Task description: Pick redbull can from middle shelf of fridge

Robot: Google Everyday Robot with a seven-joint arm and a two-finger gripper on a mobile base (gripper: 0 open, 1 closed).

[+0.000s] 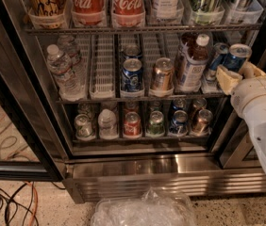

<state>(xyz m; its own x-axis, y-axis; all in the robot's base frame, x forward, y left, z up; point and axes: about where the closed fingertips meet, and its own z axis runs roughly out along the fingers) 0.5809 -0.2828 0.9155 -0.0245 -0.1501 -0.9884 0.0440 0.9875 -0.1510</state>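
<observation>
The fridge (161,175) stands open in front of me. Its middle shelf (104,97) carries white lane trays. My gripper (240,72) is at the right end of that shelf, with cream fingers (227,79) on either side of the slim blue-and-silver redbull can (236,56). It is shut on the can and holds it just in front of the shelf's right edge. A second slim blue can (216,60) stands behind it in the right lane.
The middle shelf also holds water bottles (63,65), a wider blue soda can (132,74), a gold can (162,74) and a white-capped bottle (193,62). The lower rack (142,136) holds small cans. A black door frame (10,102) is at the left. A plastic bag (145,210) and cables (5,201) lie on the floor.
</observation>
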